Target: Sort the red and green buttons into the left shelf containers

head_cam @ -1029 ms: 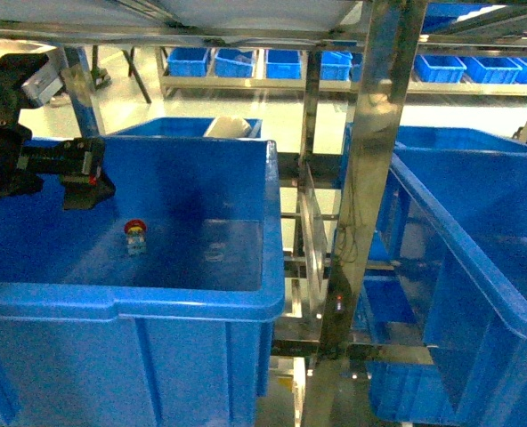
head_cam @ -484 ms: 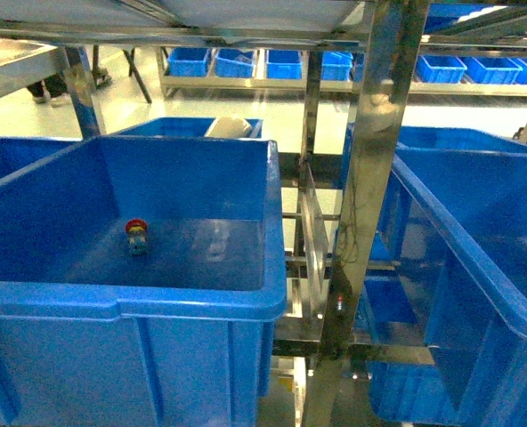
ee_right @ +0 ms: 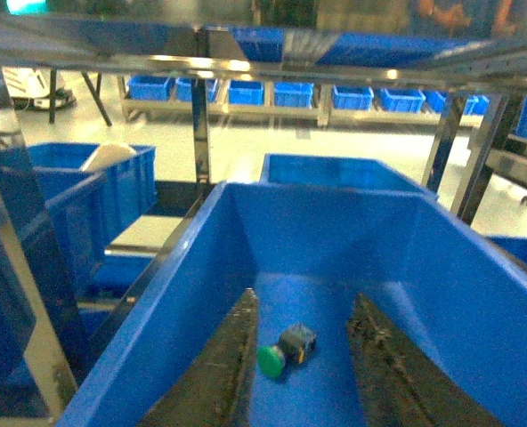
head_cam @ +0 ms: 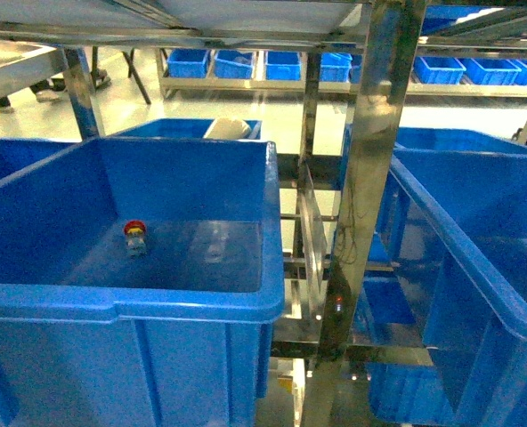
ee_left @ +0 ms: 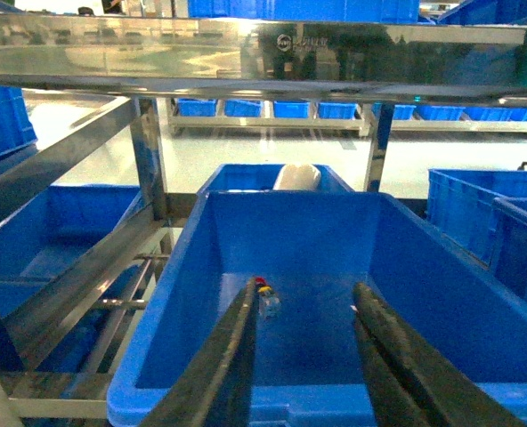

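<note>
- Above the left blue tub [ee_left: 201, 267], the left gripper [ee_left: 304, 356] hangs with fingers spread wide, holding nothing.
- Below it, the red button [ee_left: 263, 289] lies on that tub's floor, toward the left.
- Over the right tub [ee_right: 441, 267], the right gripper [ee_right: 304, 356] is likewise spread and empty.
- Between its fingers, the green button [ee_right: 281, 351] lies on its side on the floor.

Tubs [head_cam: 192, 298] glossy blue plastic; shelf posts [head_cam: 370, 178] polished reflective metal; floor [head_cam: 272, 111] shiny.

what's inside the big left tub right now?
One red button on the floor of the left tub. No green one visible there; the near wall hides the closest strip of floor.
</note>
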You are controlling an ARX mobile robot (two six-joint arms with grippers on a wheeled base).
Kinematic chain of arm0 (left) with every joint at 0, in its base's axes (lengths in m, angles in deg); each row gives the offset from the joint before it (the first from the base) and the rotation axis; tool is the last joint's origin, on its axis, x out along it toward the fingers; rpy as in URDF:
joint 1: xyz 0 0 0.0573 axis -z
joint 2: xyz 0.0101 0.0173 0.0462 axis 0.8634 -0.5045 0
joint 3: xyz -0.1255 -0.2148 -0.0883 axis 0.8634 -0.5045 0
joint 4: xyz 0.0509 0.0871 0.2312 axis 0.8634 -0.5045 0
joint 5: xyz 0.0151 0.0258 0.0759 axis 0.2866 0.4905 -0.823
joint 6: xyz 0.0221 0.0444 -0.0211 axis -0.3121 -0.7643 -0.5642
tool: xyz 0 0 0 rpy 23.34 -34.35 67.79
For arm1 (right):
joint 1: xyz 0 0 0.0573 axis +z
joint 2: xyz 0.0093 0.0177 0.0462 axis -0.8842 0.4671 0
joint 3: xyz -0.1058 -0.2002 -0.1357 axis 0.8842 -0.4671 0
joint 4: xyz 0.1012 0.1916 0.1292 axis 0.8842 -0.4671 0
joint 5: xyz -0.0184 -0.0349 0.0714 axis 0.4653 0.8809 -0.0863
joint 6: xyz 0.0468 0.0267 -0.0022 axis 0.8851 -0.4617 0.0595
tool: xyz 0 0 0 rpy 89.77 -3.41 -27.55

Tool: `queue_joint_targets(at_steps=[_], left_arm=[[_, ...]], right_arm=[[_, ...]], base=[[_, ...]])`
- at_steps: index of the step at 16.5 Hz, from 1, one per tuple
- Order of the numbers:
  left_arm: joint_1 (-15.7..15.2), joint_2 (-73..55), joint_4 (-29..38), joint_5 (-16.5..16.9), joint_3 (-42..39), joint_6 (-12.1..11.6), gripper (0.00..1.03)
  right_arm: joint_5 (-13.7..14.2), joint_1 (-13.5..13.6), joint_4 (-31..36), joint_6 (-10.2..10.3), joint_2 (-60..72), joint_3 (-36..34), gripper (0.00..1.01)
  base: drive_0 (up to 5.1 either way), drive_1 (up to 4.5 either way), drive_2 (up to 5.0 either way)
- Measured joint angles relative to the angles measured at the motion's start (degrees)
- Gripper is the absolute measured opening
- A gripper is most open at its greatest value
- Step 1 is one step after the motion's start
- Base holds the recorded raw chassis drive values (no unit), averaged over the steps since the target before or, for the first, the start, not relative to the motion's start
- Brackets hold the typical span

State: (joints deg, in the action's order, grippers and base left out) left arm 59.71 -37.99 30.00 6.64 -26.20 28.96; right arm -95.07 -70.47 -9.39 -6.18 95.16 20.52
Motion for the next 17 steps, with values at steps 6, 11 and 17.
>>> queue_joint_targets(at_steps=[6,11,17], left_arm=[[0.04,4.44,-1.66,-0.02,-3.10,-0.09,0.02],[0.04,12.61,-9.55,-0.15,-4.98,-0.13,0.02],[0.02,17.84,-12.41,0.00,-6.14,-0.42,0.02]], right_arm=[[3.41,3.37,-10.75,0.83,-13.75,-4.11,0.02],[8.33,8.57,-24.28,0.94,-29.18,-5.86,0.02],[8.46,8.31,-35.69,1.03,-41.18,-5.90,0.02]], base=[[0.0,0.00,0.0],[0.0,0.00,0.0],[0.0,0.00,0.0]])
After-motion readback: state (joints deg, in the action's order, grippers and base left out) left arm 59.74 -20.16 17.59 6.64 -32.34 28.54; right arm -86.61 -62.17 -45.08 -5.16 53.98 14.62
